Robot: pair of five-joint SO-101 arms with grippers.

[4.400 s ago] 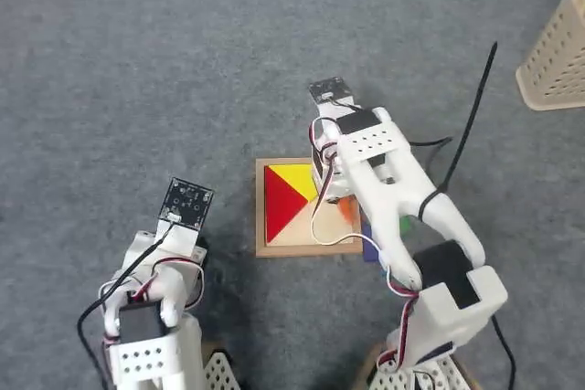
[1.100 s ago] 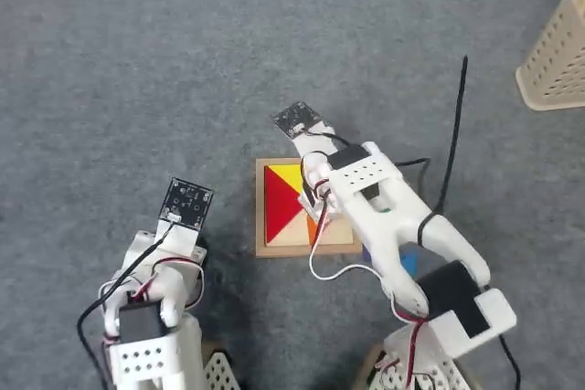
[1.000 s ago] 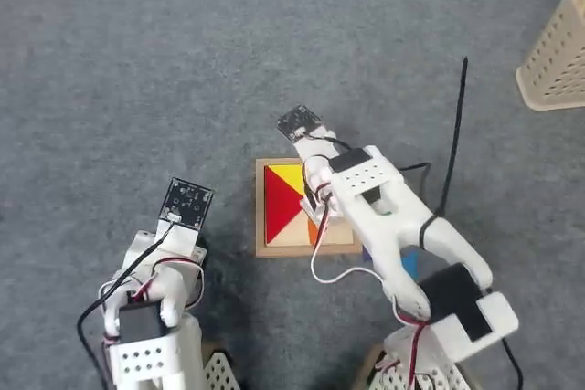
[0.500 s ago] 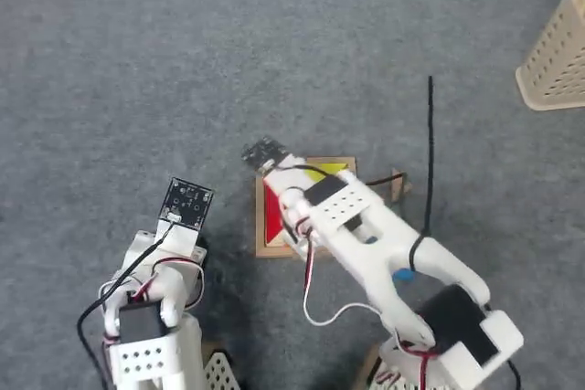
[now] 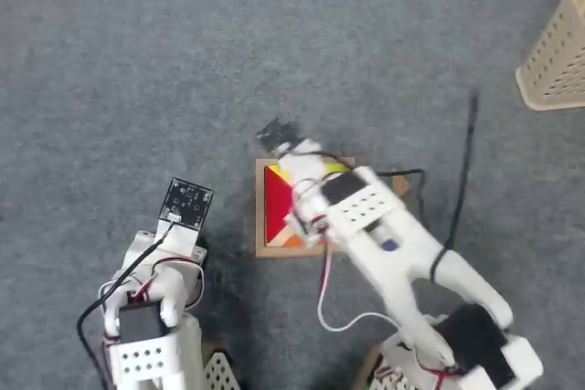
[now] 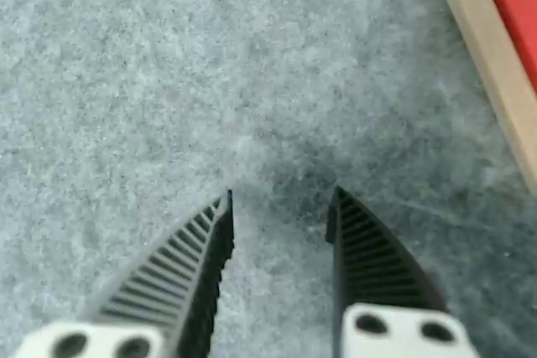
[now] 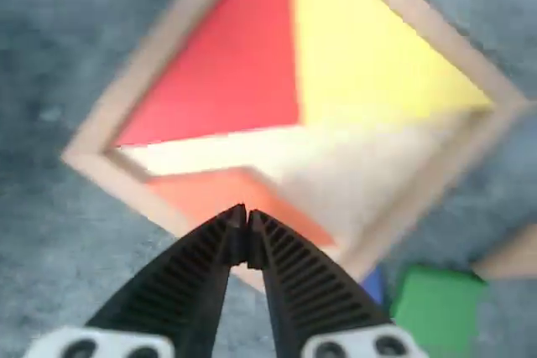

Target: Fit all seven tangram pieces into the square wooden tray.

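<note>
Centrally, the square wooden tray (image 5: pixel 260 216) lies on grey carpet (image 5: pixel 137 70), with the right arm stretched over it.

- **Tray contents.** A red triangle (image 7: pixel 226 73) and a yellow triangle (image 7: pixel 369 56) lie flat inside the tray, touching along one shared edge. Each fills a corner region against the rim. An orange piece (image 7: pixel 218 190) lies inside the tray against the rim opposite the yellow triangle. A strip of bare wood tray floor separates it from the two triangles.
- **Right gripper.** The right gripper (image 7: pixel 246 217) is above the tray with its ribbed jaws pressed together. The tips are over the inner edge of the orange piece, and nothing is visible between them.
- **Loose pieces.** A green piece (image 7: pixel 436 299) and a blue piece (image 7: pixel 375 285) lie on the carpet just outside the tray. They are side by side, beyond the corner nearest the orange piece. A tan piece (image 7: pixel 513 262) lies near the green one, also outside the rim.
- **Left gripper.** The left gripper (image 6: pixel 283 197) is off the tray, on the side of the rim that borders the red triangle. Its jaws are spread over bare carpet and hold nothing.
- **Surroundings.** A perforated beige basket (image 5: pixel 558 43) stands well apart from the tray.
</note>
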